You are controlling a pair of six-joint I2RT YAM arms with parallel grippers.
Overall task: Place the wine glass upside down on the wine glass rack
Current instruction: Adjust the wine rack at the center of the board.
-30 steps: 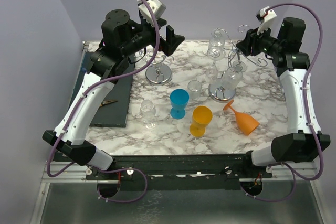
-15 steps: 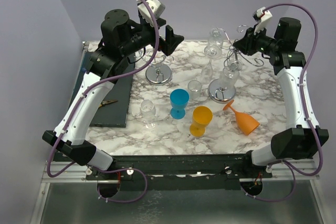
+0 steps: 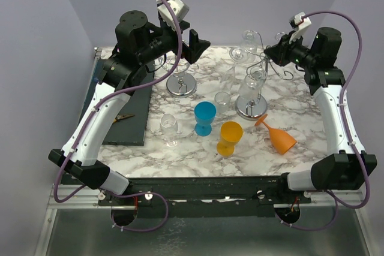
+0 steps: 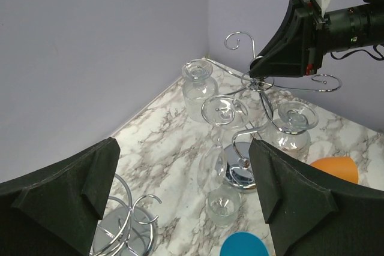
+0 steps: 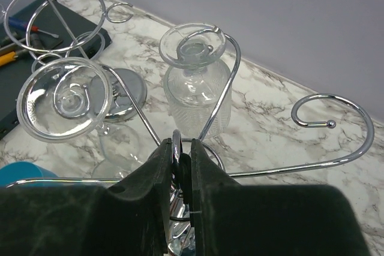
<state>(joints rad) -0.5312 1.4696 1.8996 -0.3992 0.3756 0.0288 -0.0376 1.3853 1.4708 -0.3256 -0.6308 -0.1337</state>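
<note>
**Landmark:** wine glass rack [image 3: 252, 107]. It is bright chrome wire with a round, mirror-like base, a thin stem, and arms that curl into open hooks. It stands on the table [image 3: 303, 103], whose top is marble-patterned, white with grey veins.

**Right gripper** [image 5: 178, 148]: the black fingers are clenched on the chrome loop at the rack's top.

**Left gripper** [image 4: 182, 148]: the fingers are spread wide and grasp nothing. It hovers to the left of the rack.

**Wine glasses:** three clear ones hang from the rack's hooks. All are inverted, with the flat round foot up in the wire curl, the bowl mouth down, and the long axis roughly vertical.
- Ribbed wine glass [image 5: 195, 97]: fluted bowl, on the arm behind the rack's top.
- Smooth wine glass [image 5: 66, 100]: plain bowl, on the arm to the left of the rack's top.
- Third wine glass [image 4: 294, 119]: on the arm to the right of the stem, as the left wrist camera sees it.

**On the table:**
- A small clear glass [image 3: 222, 99] stands upright just left of the rack's base.
- An opaque blue cup [image 3: 204, 115] and a yellow cup [image 3: 230, 135] stand upright in front and to the left of the rack.
- An orange glass [image 3: 279, 137] lies on its side in front and to the right of the rack's base, with its stem end toward the base and its mouth pointing away.
</note>
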